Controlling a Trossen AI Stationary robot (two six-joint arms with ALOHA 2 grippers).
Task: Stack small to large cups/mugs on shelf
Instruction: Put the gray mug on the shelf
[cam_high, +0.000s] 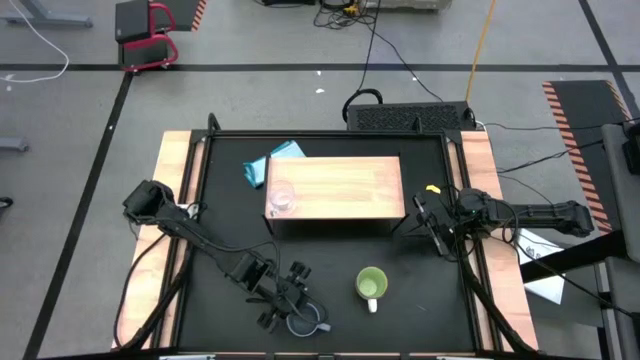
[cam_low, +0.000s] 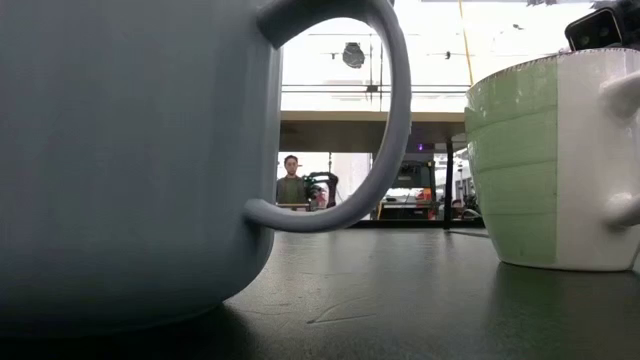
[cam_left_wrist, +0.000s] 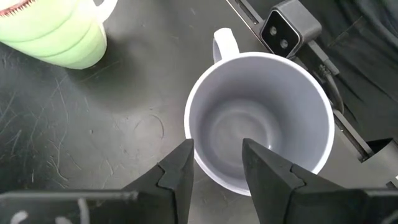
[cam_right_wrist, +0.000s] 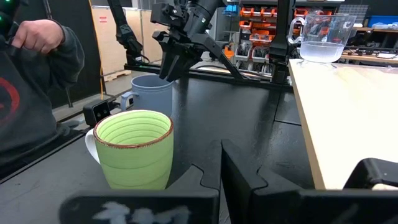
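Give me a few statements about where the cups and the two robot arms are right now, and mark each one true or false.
1. The clear glass cup stands on the wooden shelf. True.
2. The green mug is on the shelf too. False: it stands on the black table, in front of the shelf.
3. The left gripper is above the grey-blue mug, fingers straddling its rim. True.
4. The grey-blue mug lies on its side. False: it stands upright, mouth up.
5. The right gripper holds the green mug. False: it is shut on nothing, beside the shelf's right end.
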